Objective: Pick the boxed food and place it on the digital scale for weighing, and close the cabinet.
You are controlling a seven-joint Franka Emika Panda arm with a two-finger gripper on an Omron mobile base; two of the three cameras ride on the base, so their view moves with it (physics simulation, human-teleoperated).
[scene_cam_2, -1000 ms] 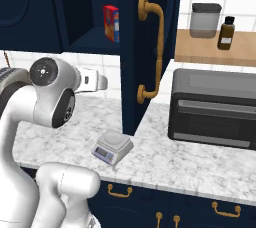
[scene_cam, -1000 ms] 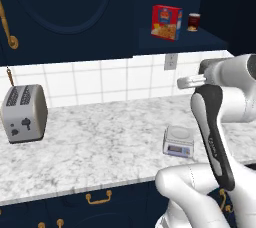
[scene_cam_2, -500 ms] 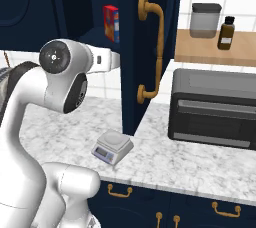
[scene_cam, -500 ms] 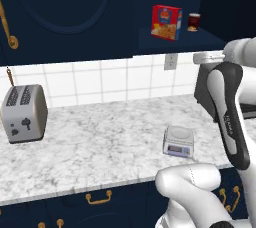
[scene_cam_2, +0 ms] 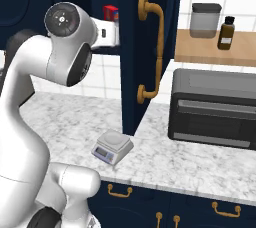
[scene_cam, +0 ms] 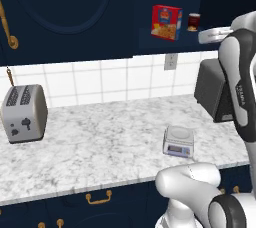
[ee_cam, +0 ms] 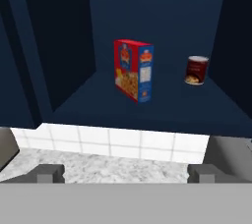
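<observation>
Hand is up at shelf height facing into the open cabinet, fingers spread wide, nothing between them, well short of the shelf edge. The boxed food stands upright on the cabinet shelf, about at the centre in the hand view, turned so a narrow side and the front both face the hand at an angle. The small dark red can sits to its right, apart but not by much. Main risk, as I read it: the box is skewed relative to the finger line, so a straight approach could catch a corner, push it back or tip it over rather than pinch it flat-to-flat. Wrist likely needs a roll to match the faces. Second risk: drifting right on the way in and clipping the can. Third: the open door with its brass handle hangs just right of the arm in the right base view; swinging out with the box could brush it. The digital scale is down on the marble surface near the front edge, small target, so a sloppy release could leave the box overhanging the plate. Toaster is far left, out of the way.
</observation>
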